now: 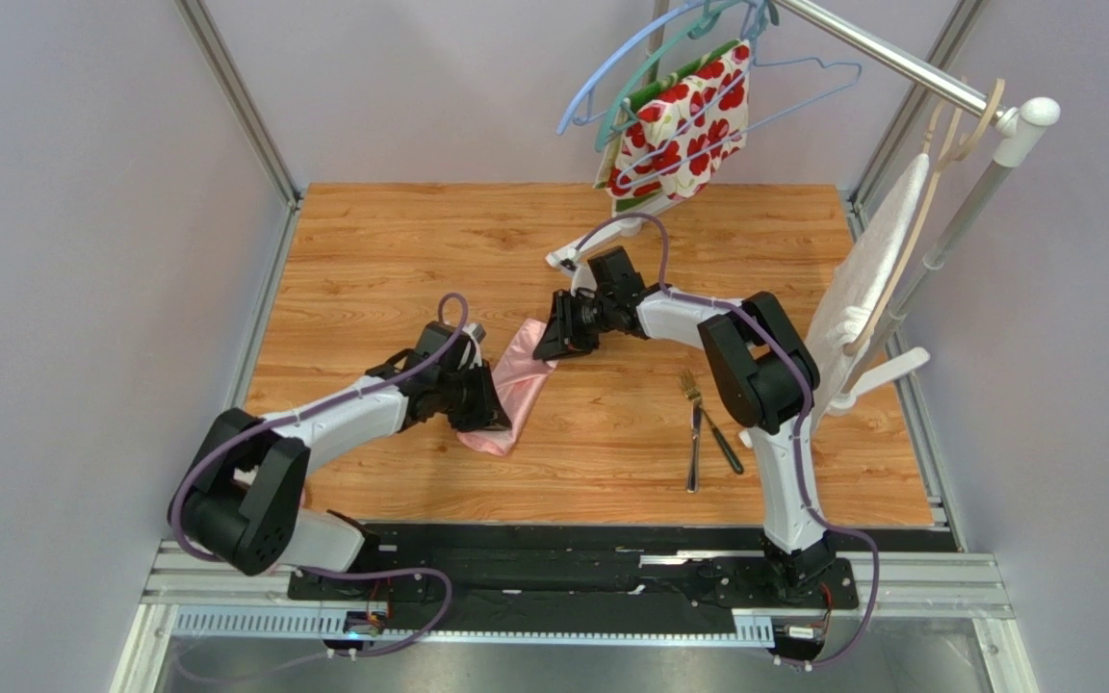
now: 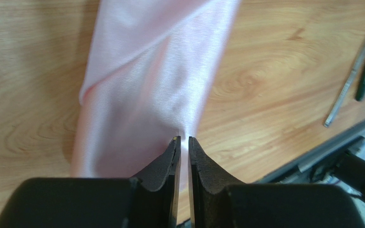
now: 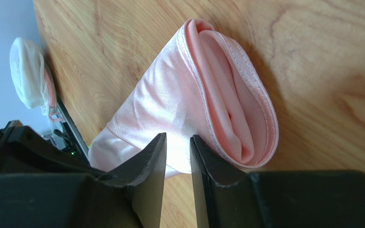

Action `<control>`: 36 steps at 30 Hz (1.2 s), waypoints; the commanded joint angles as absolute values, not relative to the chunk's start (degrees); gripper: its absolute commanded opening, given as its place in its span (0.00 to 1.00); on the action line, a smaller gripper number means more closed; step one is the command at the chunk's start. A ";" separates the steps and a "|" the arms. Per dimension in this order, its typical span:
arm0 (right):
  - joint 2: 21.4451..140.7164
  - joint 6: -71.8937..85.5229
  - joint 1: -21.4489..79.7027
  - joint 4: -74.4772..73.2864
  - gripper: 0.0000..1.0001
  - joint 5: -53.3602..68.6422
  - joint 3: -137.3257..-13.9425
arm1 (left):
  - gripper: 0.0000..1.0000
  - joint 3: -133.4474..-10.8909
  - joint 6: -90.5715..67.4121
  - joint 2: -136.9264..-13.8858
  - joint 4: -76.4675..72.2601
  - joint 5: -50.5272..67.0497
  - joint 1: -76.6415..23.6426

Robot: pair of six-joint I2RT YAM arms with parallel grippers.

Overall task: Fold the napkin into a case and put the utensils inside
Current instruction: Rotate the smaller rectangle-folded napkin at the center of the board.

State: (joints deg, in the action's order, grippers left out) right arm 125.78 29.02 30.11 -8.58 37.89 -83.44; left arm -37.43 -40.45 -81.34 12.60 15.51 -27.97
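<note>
Both arms are folded low, forearms angled inward, tips facing each other. Left end effector [image 1: 480, 406]: jaws at a narrow slit, above the napkin [image 1: 520, 376]. Right end effector [image 1: 558, 341]: jaws slightly wider, closing on the same cloth.

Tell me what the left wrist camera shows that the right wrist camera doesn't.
Only left wrist: the utensils lying on the table, off to the right. Only right wrist: the napkin seen end-on, its layers and stitched hem showing, plus a white cloth past the table's edge. Both: the pink napkin, folded narrow, on the wooden table.
</note>
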 commanded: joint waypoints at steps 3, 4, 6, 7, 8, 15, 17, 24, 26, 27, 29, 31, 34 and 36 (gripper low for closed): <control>121.99 33.92 30.50 -4.39 0.30 36.04 -81.30 | 0.16 -36.40 -41.04 -77.17 15.03 20.57 -28.04; 122.08 33.93 30.50 -4.48 0.30 35.95 -81.39 | 0.16 -35.78 -41.48 -77.17 14.86 20.13 -28.04; 122.34 34.01 30.41 -4.57 0.29 35.69 -81.21 | 0.15 -33.94 -42.01 -77.26 14.59 18.90 -28.04; 122.43 33.93 30.50 -4.66 0.29 35.51 -81.04 | 0.14 -33.40 -42.36 -77.43 14.94 18.37 -28.04; 122.43 33.93 30.50 -4.66 0.29 35.33 -80.95 | 0.14 -32.96 -42.62 -77.52 15.12 17.59 -28.04; 121.64 35.68 30.41 -3.25 0.28 33.75 -78.14 | 0.09 -31.19 -46.75 -80.24 18.10 6.42 -27.42; 120.33 37.43 30.50 -2.29 0.28 32.00 -74.91 | 0.09 -33.04 -47.11 -81.47 20.38 5.63 -27.33; 114.70 49.20 30.41 11.66 0.27 26.37 -61.45 | 0.06 -45.85 -43.43 -87.18 28.73 2.99 -23.30; 113.47 54.12 30.41 14.84 0.27 25.23 -58.73 | 0.06 -48.94 -42.20 -88.93 31.80 1.24 -21.89; 113.03 54.58 30.32 16.42 0.27 24.62 -57.32 | 0.06 -52.35 -39.06 -89.55 32.95 0.97 -21.19; 112.07 54.75 29.97 15.74 0.27 21.98 -56.69 | 0.06 -57.71 -36.49 -91.92 37.69 -2.17 -19.08; 110.75 55.72 29.45 16.43 0.28 21.36 -55.64 | 0.07 -60.54 -33.23 -92.98 41.11 -4.30 -18.55; 109.60 57.65 29.70 19.68 0.27 22.66 -54.41 | 0.11 -62.58 -33.66 -91.68 43.07 -7.12 -18.54; 109.16 60.11 29.97 22.31 0.28 23.55 -53.88 | 0.13 -60.65 -34.80 -87.38 42.19 -6.51 -18.54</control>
